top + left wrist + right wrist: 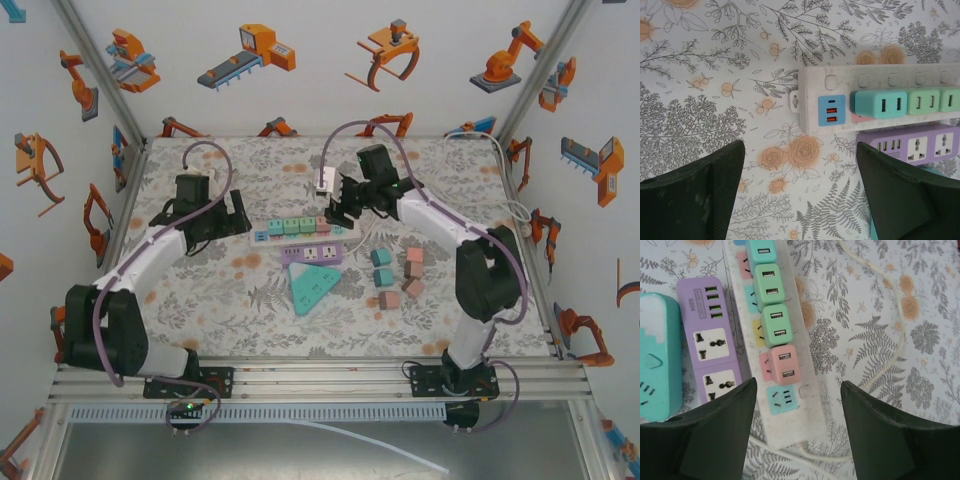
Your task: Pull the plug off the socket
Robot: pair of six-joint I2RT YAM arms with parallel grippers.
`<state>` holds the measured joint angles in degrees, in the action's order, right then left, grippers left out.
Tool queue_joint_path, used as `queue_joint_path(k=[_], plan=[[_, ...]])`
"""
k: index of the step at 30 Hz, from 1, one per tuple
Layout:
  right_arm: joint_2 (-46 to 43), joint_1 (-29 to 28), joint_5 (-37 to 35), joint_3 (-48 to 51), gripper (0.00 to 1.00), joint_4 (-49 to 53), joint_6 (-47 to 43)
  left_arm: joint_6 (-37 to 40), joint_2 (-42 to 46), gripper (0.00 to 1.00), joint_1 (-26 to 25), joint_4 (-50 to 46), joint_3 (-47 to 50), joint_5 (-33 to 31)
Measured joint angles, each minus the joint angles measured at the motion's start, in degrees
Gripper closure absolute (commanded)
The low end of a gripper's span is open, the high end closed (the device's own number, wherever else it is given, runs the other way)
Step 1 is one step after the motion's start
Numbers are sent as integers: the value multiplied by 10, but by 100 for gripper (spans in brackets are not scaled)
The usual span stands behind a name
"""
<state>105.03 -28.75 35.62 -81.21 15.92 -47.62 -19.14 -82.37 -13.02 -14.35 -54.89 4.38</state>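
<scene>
Your right claw (798,385) hangs open just by the pink plug (782,365) in the white power strip (790,427); your left claw (800,144) gapes wide above the bench (715,60), holding nothing.

purple power strip (710,340): small printed code, unreadable | teal power strip (657,365): triangle mark

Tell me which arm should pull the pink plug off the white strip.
Right. The right fingers, open, frame the pink plug near the cord end of the white strip; the left fingers hang by its opposite end.
</scene>
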Motion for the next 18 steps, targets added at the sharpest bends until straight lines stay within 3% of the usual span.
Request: queue_joint_path(k=[7,18], plan=[[79,-1,27,-40,39,34,-24,-3,-78,31,3,11,-26,26],[128,-6,41,-76,59,64,-35,-17,-141,44,3,13,-47,60]])
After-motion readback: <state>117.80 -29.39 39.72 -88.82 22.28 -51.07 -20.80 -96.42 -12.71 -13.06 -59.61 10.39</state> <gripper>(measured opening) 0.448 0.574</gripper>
